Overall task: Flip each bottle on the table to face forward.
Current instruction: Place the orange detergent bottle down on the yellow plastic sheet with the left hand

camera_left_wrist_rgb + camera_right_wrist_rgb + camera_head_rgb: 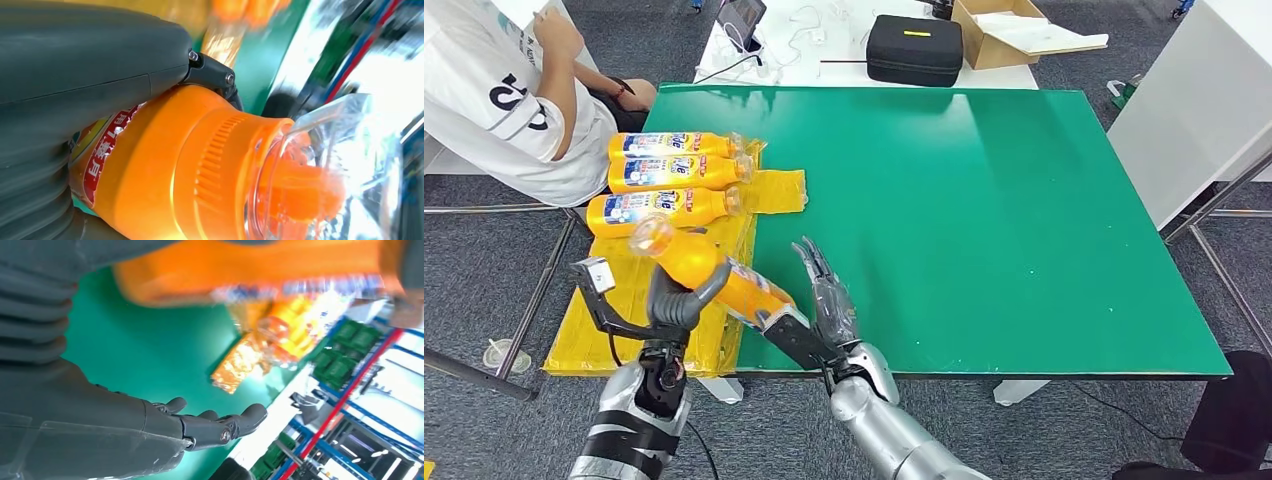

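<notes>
Left robot hand [676, 300] grips the tilted orange bottle [714, 275].

Bottle [165, 170] label: red band, white characters, not legible.

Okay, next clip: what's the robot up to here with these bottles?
The left robot hand holds an orange bottle lifted over the near left part of the green table, clear cap pointing away and left. The right robot hand is beside the bottle's base, fingers extended, holding nothing. Three more bottles lie side by side on yellow packaging, labels showing. A person sits by the table's far left corner.
</notes>
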Tool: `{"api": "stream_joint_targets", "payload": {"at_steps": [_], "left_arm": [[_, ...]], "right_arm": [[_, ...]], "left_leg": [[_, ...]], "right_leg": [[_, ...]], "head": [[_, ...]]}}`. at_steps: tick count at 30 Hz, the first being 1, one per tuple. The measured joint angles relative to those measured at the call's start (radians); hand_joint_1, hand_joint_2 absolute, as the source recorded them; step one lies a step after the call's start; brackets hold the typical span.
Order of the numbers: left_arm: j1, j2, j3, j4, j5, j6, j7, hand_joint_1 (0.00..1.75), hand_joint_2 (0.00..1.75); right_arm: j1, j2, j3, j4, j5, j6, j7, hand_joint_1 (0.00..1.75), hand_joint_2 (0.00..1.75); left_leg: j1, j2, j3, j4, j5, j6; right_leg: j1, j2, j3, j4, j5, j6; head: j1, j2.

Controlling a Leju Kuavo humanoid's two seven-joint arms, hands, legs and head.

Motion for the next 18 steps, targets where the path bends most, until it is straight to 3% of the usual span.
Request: {"api": "stream_joint_targets", "payload": {"at_steps": [5,11,18], "left_arm": [[-0.032,0.019,0.071,-0.003,-0.122,0.118,-0.074,1.75,1.75],[-0.068,0.043,0.113,-0.002,-0.418,0.353,-0.195,1.75,1.75],[-0.093,0.056,0.124,-0.001,-0.521,0.445,-0.203,1.75,1.75]], "right_arm": [[0.064,-0.029,-0.008,-0.198,-0.051,0.079,-0.004,0.00,0.00],[0.161,-0.051,-0.012,-0.464,-0.116,-0.006,-0.110,0.00,0.00],[0.217,-0.059,-0.014,-0.647,-0.186,-0.067,-0.178,0.00,0.00]], "left_leg": [[0.000,0.000,0.000,0.000,0.000,0.000],[0.000,0.000,-0.001,0.000,0.000,0.000],[0.000,0.000,-0.001,0.000,0.000,0.000]], "right_leg": [[0.000,0.000,0.000,0.000,0.000,0.000],[0.000,0.000,-0.001,0.000,0.000,0.000],[0.000,0.000,0.000,0.000,0.000,0.000]], "head": [[0.000,0.000],[0.000,0.000],[0.000,0.000]]}}
